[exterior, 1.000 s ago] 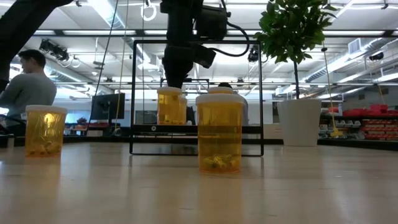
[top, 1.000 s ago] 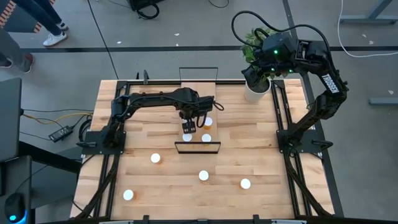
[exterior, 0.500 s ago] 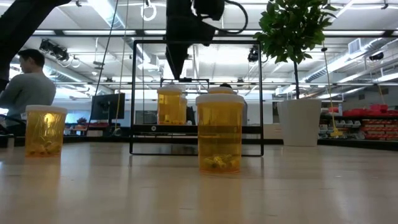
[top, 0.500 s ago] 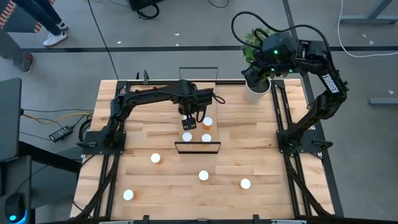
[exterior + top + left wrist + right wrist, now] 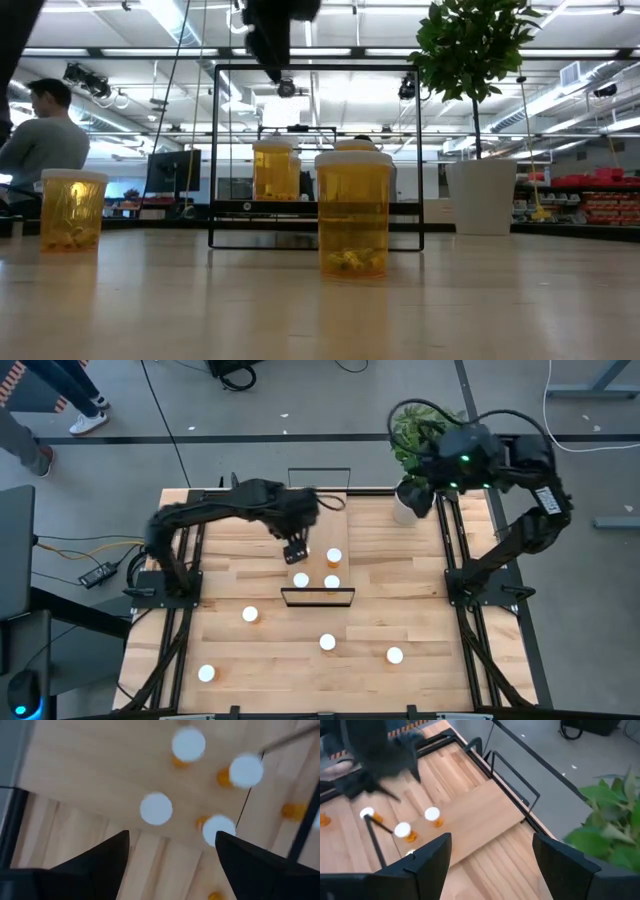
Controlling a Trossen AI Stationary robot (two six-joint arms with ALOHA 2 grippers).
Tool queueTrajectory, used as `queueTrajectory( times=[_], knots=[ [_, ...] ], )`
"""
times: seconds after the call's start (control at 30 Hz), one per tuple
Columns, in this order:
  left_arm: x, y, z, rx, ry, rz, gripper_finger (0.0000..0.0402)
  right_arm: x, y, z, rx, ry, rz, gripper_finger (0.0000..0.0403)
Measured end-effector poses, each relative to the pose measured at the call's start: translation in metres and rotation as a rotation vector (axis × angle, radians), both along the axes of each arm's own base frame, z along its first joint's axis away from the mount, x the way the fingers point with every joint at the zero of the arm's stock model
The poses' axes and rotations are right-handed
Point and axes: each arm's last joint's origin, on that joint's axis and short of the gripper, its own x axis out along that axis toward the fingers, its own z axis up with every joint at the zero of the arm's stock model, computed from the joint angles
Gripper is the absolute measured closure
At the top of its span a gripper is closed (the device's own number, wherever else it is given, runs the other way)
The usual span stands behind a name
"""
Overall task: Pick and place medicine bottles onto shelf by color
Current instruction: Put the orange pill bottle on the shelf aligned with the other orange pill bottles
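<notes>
Risen and swung back off the shelf, left hand hangs open, empty.

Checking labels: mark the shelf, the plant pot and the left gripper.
shelf (image 5: 320, 525): high view, bare board.
plant pot (image 5: 482, 197): low view, white wall.
left gripper (image 5: 294, 551): high view, between the fingertips, above the shelf.

Left arm motion-blurred in high view — left gripper cut off by low view's top edge; plant pot partly hidden by right arm.

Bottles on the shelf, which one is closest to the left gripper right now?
The bottle at the shelf's back-left, almost under the left gripper; the other three stand farther away.
</notes>
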Motion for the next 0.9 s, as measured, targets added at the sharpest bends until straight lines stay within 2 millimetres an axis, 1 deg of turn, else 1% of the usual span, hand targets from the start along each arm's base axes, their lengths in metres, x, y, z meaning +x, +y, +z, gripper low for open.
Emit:
queueTrajectory(
  times=[0.1,0.2,0.3,0.4,0.5,0.57,0.63,0.67,0.77,0.83,0.9],
  knots=[
    [-0.021,-0.008,0.012,-0.002,-0.117,0.046,0.0108,-0.016,0.007,-0.001,-0.002,-0.005,0.017,0.0116],
    [-0.038,-0.020,0.014,-0.025,-0.202,0.081,0.0108,-0.028,0.012,-0.010,0.017,0.016,0.020,0.0116],
    [-0.057,-0.036,0.012,-0.054,-0.259,0.106,0.0108,-0.033,0.018,-0.026,0.062,0.059,0.033,0.0116],
    [-0.075,-0.053,0.010,-0.089,-0.297,0.131,0.0109,-0.034,0.024,-0.044,0.113,0.113,0.065,0.0116],
    [-0.091,-0.070,0.009,-0.114,-0.301,0.159,0.0109,-0.035,0.031,-0.061,0.152,0.163,0.077,0.0116],
    [-0.099,-0.082,0.006,-0.134,-0.249,0.160,0.0109,-0.035,0.034,-0.071,0.171,0.195,0.072,0.0116],
    [-0.105,-0.096,-0.004,-0.154,-0.136,0.139,0.0109,-0.034,0.036,-0.080,0.188,0.221,0.064,0.0116],
    [-0.106,-0.103,-0.011,-0.163,-0.074,0.110,0.0109,-0.033,0.037,-0.084,0.196,0.234,0.058,0.0116],
    [-0.107,-0.125,-0.027,-0.166,0.021,0.037,0.0109,-0.031,0.040,-0.093,0.222,0.256,0.041,0.0116],
    [-0.109,-0.133,-0.031,-0.158,0.062,0.014,0.0109,-0.030,0.042,-0.096,0.235,0.262,0.031,0.0116],
    [-0.108,-0.136,-0.037,-0.133,0.099,0.006,0.0109,-0.028,0.043,-0.098,0.232,0.272,0.037,0.0116]
  ],
)
